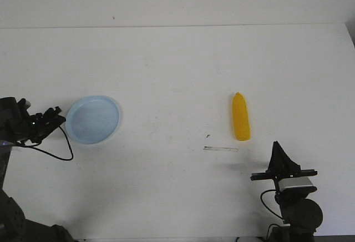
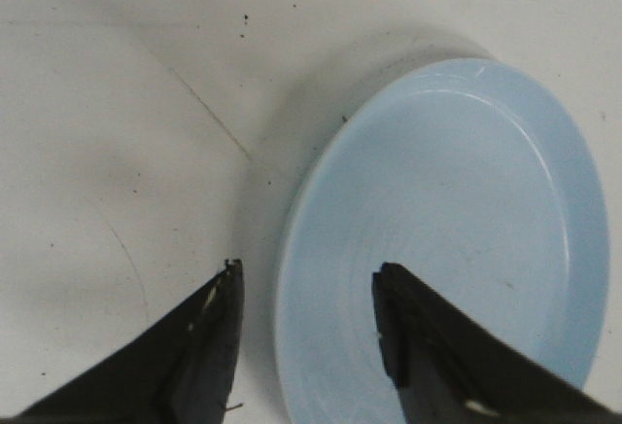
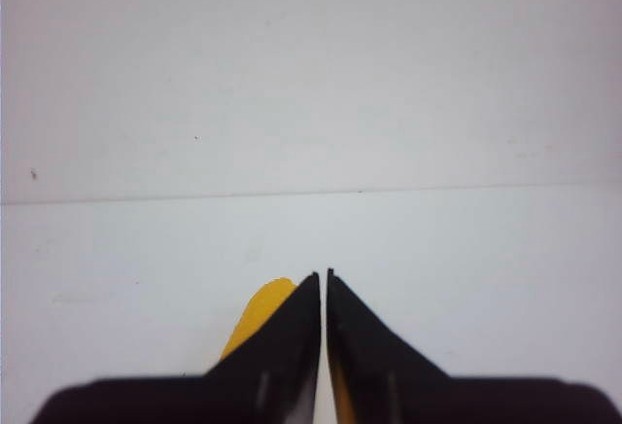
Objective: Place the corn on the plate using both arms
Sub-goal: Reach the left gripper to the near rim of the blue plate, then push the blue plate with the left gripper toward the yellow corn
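one table (image 1: pixel 177 75): a broad, flat white top is spreading across the front view, matte and lightly scuffed, with small dark specks and faint hairline scratches showing in the left wrist view.
left arm (image 1: pixel 16 125): black jointed links are sitting at the table's left edge, with a loose black cable looping onto the white surface beside them.
right arm (image 1: pixel 294 197): a black jointed body with a pale grey block on it is sitting at the near right of the table, its wedge-shaped tip pointing toward the corn.
plate (image 1: pixel 92 119): round, shallow and pale light-blue, it is lying flat on the left part of the table; smooth plastic with a low rim and faint concentric rings, plain and bare.
corn (image 1: pixel 241 117): a smooth, bright yellow-orange cob, elongated and tapering to a point at its far end, is lying on the right part of the table, well apart from the plate and just beyond the right arm.
left gripper (image 2: pixel 306 312): two black tapered fingers are standing spread apart, straddling the plate's near rim, one over the table and one over the plate; nothing is grasped.
right gripper (image 3: pixel 324 278): two black triangular fingers are pressing together to a thin slit, clenched on nothing, with the corn (image 3: pixel 260 317) peeking out behind them.
strip (image 1: pixel 221 149): a thin, pale, straight sliver is lying on the table just in front of the corn.
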Controlling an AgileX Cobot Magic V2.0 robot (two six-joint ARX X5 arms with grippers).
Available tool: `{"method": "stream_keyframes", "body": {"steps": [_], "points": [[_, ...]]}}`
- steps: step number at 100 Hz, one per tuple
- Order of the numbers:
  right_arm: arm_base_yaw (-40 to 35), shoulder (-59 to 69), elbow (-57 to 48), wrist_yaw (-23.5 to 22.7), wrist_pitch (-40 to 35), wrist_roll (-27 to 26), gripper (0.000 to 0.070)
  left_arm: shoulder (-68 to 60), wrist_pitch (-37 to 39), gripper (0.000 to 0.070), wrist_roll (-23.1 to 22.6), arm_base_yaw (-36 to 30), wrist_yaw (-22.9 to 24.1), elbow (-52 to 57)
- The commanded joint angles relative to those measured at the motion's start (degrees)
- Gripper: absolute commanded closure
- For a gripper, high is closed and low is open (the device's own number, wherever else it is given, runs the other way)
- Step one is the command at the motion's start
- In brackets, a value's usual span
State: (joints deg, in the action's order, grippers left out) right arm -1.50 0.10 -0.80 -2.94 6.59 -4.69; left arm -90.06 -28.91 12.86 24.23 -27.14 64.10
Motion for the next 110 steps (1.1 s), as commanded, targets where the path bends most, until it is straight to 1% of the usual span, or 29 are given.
{"method": "stream_keyframes", "body": {"steps": [1, 35, 69, 82, 86, 95, 103, 106, 110], "points": [[0.0, 0.0, 0.1, 0.0, 0.7, 0.4, 0.069, -1.1, 0.3, 0.0393, -1.7, 0.3, 0.0, -0.5], [0.0, 0.0, 0.1, 0.0, 0.7, 0.4, 0.069, -1.7, 2.1, 0.0408, -2.1, -0.7, 0.0, -3.0], [0.0, 0.0, 0.1, 0.0, 0.7, 0.4, 0.069, -4.9, 2.9, 0.0409, -2.1, -4.3, 0.0, -3.4], [0.0, 0.0, 0.1, 0.0, 0.7, 0.4, 0.069, -5.5, 3.3, 0.0425, -1.4, -5.6, 0.0, -3.4], [0.0, 0.0, 0.1, 0.0, 0.7, 0.4, 0.069, -5.5, 3.3, 0.0446, -1.4, -5.7, 0.0, -3.4], [0.0, 0.0, 0.1, 0.0, 0.7, 0.4, 0.069, -5.5, 3.3, 0.0581, -1.2, -5.8, 0.0, -3.4], [0.0, 0.0, 0.1, 0.0, 0.7, 0.4, 0.069, -5.5, 3.3, 0.0672, -1.2, -5.8, 0.0, -3.4], [0.0, 0.0, 0.1, 0.0, 0.7, 0.4, 0.069, -5.5, 3.3, 0.07, -1.2, -5.8, 0.0, -3.4], [0.0, 0.0, 0.1, 0.0, 0.7, 0.4, 0.069, -5.5, 3.3, 0.0699, -1.2, -5.8, 0.0, -3.4]]}}
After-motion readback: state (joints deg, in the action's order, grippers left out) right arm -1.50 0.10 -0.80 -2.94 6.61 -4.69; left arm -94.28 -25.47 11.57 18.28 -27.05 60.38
